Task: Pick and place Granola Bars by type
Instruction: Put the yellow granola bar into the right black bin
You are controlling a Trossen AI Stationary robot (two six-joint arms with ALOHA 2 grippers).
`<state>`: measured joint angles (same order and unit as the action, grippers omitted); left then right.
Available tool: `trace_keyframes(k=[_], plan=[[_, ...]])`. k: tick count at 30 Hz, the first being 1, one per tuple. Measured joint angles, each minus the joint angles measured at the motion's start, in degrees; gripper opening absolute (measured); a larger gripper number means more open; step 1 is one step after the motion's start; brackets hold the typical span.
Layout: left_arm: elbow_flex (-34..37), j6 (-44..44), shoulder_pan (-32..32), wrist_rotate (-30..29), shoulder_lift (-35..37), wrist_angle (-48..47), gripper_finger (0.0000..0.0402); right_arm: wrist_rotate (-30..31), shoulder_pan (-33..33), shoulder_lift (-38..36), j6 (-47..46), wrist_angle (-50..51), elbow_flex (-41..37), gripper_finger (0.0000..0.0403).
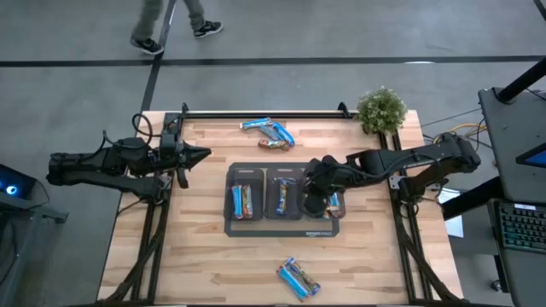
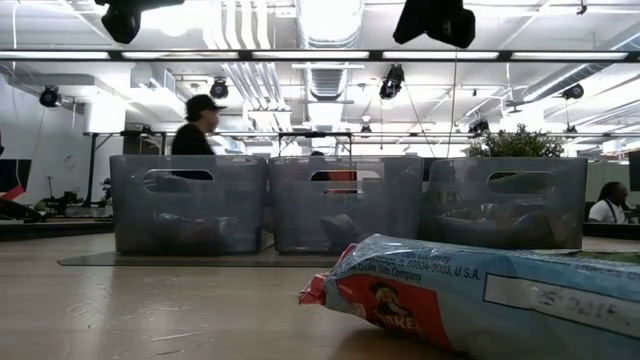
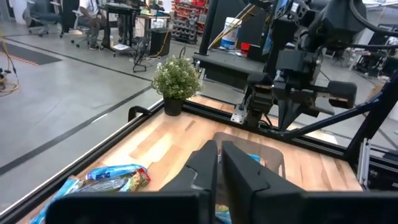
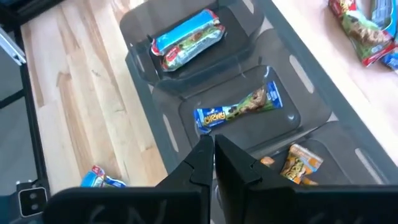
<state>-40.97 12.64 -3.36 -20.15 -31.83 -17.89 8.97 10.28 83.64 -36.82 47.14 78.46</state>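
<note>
Three grey bins stand in a row on a dark tray point(image 1: 232, 228). The left bin holds light blue bars point(image 1: 243, 201) point(image 4: 186, 43). A dark blue bar point(image 1: 284, 191) point(image 4: 239, 109) lies in the middle bin, and an orange-brown bar point(image 1: 334, 203) point(image 4: 298, 163) in the right one. More bars lie on the table near the far edge point(image 1: 269, 132) point(image 3: 106, 180) and near the near edge point(image 1: 297, 279) point(image 2: 480, 295). My right gripper point(image 1: 316, 194) point(image 4: 213, 149) hovers shut over the right bin, holding nothing. My left gripper point(image 1: 200, 155) point(image 3: 219, 155) waits shut above the table's left side.
A small potted plant point(image 1: 380, 109) point(image 3: 177, 78) stands at the far right corner. A black rail point(image 1: 256, 113) runs along the far edge. A person walks beyond the table point(image 1: 171, 21) point(image 2: 198, 125). Bare wood lies left and right of the tray.
</note>
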Motion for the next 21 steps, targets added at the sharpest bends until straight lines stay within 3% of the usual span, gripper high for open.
trace_keyframes(k=[21], plan=[[0.02,-0.31,-0.37,11.77,-4.79,7.34,0.0000,0.09,3.95,-1.87,1.25,-3.17,0.00,0.0008]])
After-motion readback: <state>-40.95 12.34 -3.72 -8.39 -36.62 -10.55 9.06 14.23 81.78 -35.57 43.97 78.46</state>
